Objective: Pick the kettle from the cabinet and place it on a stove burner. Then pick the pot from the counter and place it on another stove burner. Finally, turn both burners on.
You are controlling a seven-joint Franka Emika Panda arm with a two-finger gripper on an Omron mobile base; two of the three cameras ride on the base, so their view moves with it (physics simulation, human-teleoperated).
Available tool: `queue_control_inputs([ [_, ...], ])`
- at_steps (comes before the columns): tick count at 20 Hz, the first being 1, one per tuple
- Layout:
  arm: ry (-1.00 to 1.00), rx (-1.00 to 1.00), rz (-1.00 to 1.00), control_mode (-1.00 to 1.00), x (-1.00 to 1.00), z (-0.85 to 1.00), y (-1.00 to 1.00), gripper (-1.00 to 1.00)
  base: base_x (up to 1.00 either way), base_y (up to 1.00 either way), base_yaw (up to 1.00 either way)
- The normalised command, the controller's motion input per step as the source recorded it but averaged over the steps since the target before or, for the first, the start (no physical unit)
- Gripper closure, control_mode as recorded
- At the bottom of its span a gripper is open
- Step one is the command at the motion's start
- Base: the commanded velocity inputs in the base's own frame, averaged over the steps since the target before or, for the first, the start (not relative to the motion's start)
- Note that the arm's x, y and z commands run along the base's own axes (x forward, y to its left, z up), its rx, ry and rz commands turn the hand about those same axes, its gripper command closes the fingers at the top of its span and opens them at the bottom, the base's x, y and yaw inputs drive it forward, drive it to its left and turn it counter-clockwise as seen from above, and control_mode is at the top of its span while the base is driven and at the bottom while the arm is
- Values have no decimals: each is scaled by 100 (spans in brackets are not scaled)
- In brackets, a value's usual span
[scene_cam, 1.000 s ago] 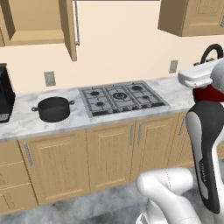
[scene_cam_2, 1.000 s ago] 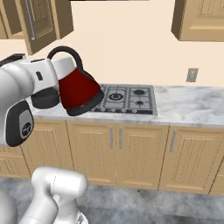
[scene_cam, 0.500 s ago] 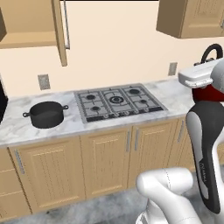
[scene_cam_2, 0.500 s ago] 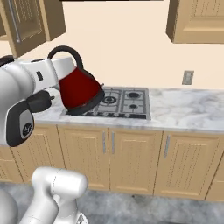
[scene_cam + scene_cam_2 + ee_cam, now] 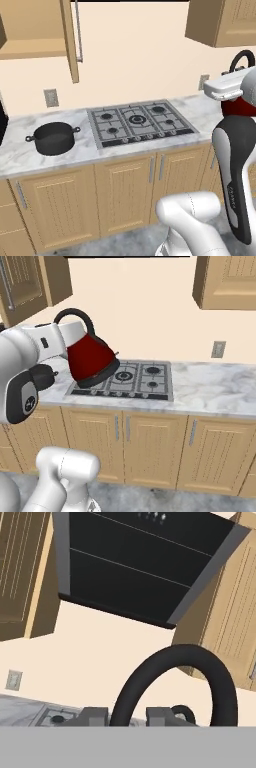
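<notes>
Jaws nearly closed, two small dark gripper point(image 5: 127, 716) tips clamped on the thick black arched handle point(image 5: 175, 682) of the small glossy dark-red kettle point(image 5: 91, 358). Kettle carried in the air, tilted, hanging in front of the grey steel gas cooktop point(image 5: 131, 381) in the right base view, not touching any grate. In the left base view, a part of the red body point(image 5: 239, 106) visible behind the white arm at the right edge. Wide low matte black pot point(image 5: 53, 137) resting on the white-and-grey veined marble counter point(image 5: 30, 159), left of the cooktop, well apart from the kettle. Light tan wooden wall cabinet point(image 5: 35, 35) above the pot, door open. Dark range hood point(image 5: 140, 567) overhead in the hand view.
</notes>
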Motion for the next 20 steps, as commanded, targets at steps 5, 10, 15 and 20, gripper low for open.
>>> queue_control_inputs([
  [5, 0, 0, 0, 100, 0, 0, 0, 100, 60, -20, 4],
  [10, 0, 0, 0, 100, 0, 0, 0, 100, 66, -28, 8],
  [15, 0, 0, 0, 100, 0, 0, 0, 100, 56, -32, 10],
  [20, 0, 0, 0, 100, 0, 0, 0, 100, 44, -31, 10],
])
